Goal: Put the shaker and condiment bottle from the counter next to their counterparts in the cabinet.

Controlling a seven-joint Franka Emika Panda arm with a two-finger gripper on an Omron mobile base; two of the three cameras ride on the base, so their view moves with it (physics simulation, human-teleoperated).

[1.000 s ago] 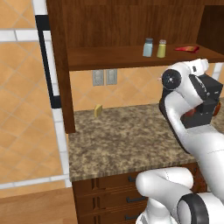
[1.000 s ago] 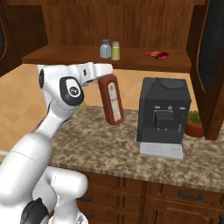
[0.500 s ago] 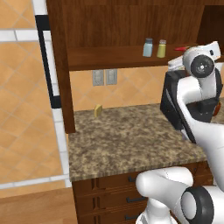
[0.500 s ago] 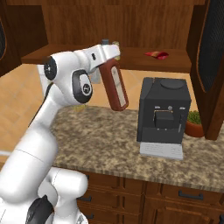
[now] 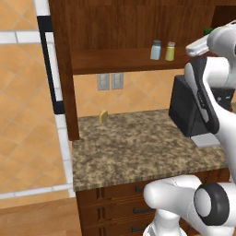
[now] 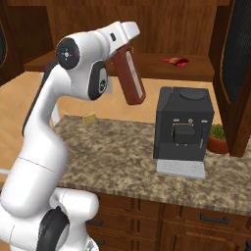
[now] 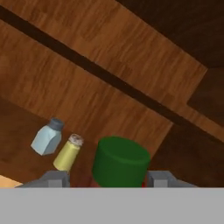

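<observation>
— So, what materials do we see?

— Mostly wood and stone. The cabinet (image 5: 115, 27) is dark brown wood with a visible grain, and it has one wide shelf board (image 5: 110, 61). The counter (image 5: 138, 143) below is a speckled brown-and-tan granite slab, with dark wood drawers (image 6: 147, 215) under its front edge. A black, box-shaped coffee machine (image 6: 184, 125) stands toward the right end of the counter, a small potted plant (image 6: 216, 138) is just beside it, and a small yellow block (image 5: 103, 116) lies near the back edge at the left.

— And the condiment bottle?

— It is tall, slim and smooth, dark red with a round green cap. In the right base view the condiment bottle (image 6: 128, 73) hangs tilted in the air, high above the counter, at about the height of the shelf. In the hand view its green cap (image 7: 120, 161) sits directly between the two grey fingertips (image 7: 52, 178), one on each side. The gripper (image 7: 105, 180) is clamped on the bottle, with the jaws pressed against its sides.

— What is inside the cabinet?

— On the shelf board the pale blue translucent shaker (image 5: 156, 50) with a grey cap stands upright, just beside the yellow-green shaker (image 5: 170, 51) with a silver cap. Both are small and stand near the middle of the board. Further right on the same board lies a small flat red bottle (image 6: 175, 61), well apart from the two shakers.
</observation>
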